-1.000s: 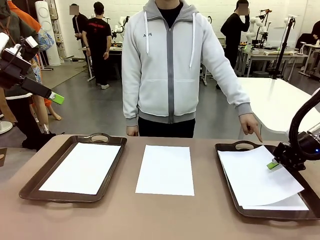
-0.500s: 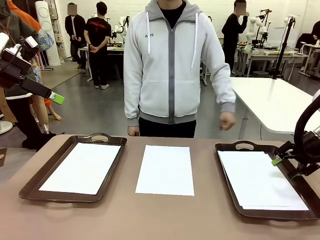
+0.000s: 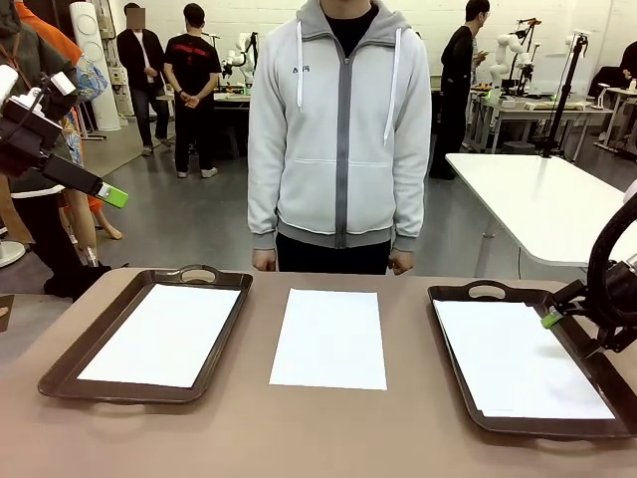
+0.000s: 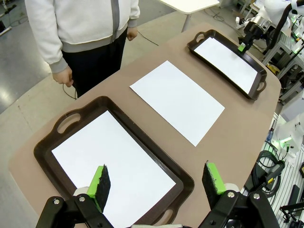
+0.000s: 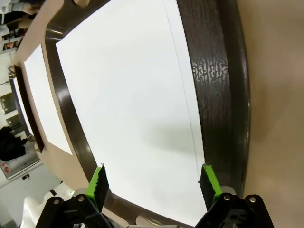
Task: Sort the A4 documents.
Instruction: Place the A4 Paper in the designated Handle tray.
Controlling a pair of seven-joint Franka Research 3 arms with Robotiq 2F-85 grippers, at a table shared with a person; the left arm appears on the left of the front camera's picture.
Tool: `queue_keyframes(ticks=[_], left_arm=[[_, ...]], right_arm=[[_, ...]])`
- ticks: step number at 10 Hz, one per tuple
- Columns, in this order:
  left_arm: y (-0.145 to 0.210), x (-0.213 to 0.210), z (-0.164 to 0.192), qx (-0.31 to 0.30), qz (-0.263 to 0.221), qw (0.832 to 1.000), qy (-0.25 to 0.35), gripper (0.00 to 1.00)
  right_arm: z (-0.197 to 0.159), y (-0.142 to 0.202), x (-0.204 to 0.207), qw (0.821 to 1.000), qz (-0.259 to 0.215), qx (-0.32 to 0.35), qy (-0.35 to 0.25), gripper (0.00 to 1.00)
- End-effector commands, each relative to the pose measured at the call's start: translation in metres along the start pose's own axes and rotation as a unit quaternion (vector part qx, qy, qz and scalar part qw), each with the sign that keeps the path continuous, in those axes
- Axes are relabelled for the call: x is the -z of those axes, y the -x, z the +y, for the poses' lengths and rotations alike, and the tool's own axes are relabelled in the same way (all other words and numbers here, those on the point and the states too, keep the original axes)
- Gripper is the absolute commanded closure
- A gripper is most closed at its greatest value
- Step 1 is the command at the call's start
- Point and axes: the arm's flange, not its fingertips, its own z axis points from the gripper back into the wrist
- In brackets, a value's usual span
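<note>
**Q:** Where are the A4 documents?

**A:** In the front view they lie in three spots across a matte brown tabletop (image 3: 328, 428). At lower left, the left-hand sheet (image 3: 164, 334) lies flat on the floor of the left-hand tray (image 3: 60, 368). The tray is a dark brown rectangle with rounded corners, a raised rim and a cut-out handle. In the centre, the middle sheet (image 3: 329, 337) rests directly on the tabletop between the trays, touching neither. At lower right, the right-hand sheets (image 3: 518, 358) lie inside the matching right-hand tray (image 3: 488, 291). All the paper is thin, smooth, blank and white.

**Q:** More than one sheet on the right?

**A:** Yes. In the right wrist view, a fine line runs parallel to the paper's edge. It marks a second sheet, slightly offset.

**Q:** And the claws?

**A:** The right gripper (image 5: 152, 175) is over that tray's far right side. Its green-padded fingers are spread wide with nothing between them. The left gripper (image 4: 156, 173) is raised at the upper left of the front view. Its jaws are also parted and empty, above the left-hand tray.

**Q:** Anyone else?

**A:** A person (image 3: 338, 129) in a pale grey zip hoodie stands at the far edge, both hands hanging down.
</note>
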Motion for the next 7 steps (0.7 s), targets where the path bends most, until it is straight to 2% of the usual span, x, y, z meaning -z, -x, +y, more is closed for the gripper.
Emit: queue_keyframes(ticks=[1,7], left_arm=[[0.0002,0.0011,-0.0003,0.0,-0.001,1.0,-0.004,0.0],[0.0002,0.0011,-0.0003,0.0,-0.001,1.0,-0.004,0.0]], right_arm=[[-0.0027,-0.0002,-0.0027,1.0,-0.001,0.001,0.002,0.0],[-0.0027,-0.0002,-0.0027,1.0,-0.001,0.001,0.002,0.0]])
